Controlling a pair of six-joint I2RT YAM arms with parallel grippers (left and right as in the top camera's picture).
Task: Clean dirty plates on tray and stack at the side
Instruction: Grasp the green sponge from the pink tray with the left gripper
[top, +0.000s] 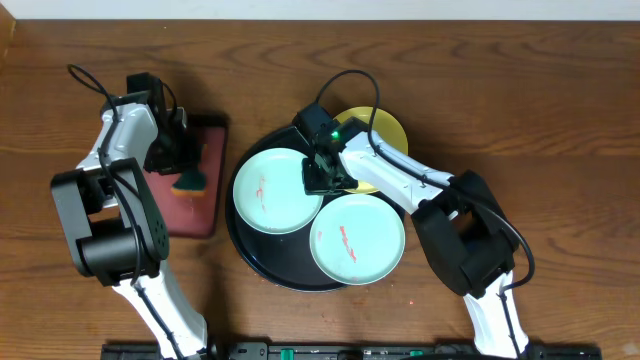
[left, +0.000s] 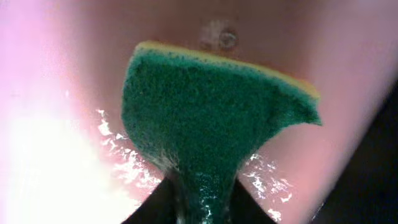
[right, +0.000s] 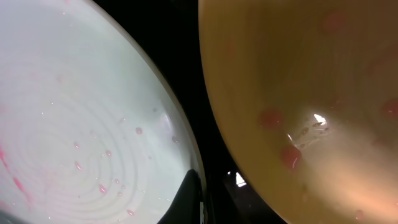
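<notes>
Sponge (left: 211, 112), green with a yellow back, is clamped in the left gripper (top: 185, 165) over the small tray (top: 195, 215) at the left (its lower end squeezed narrow between the jaws). At centre the black tray (top: 248, 262) carries the left mint plate (top: 270, 190) and the near mint plate (top: 357, 240). The yellow plate (top: 392, 135) is at its far right edge. All three show red smears. The right gripper (top: 325, 175), jaws together, pinches the left mint plate's rim on the side toward the yellow plate.
</notes>
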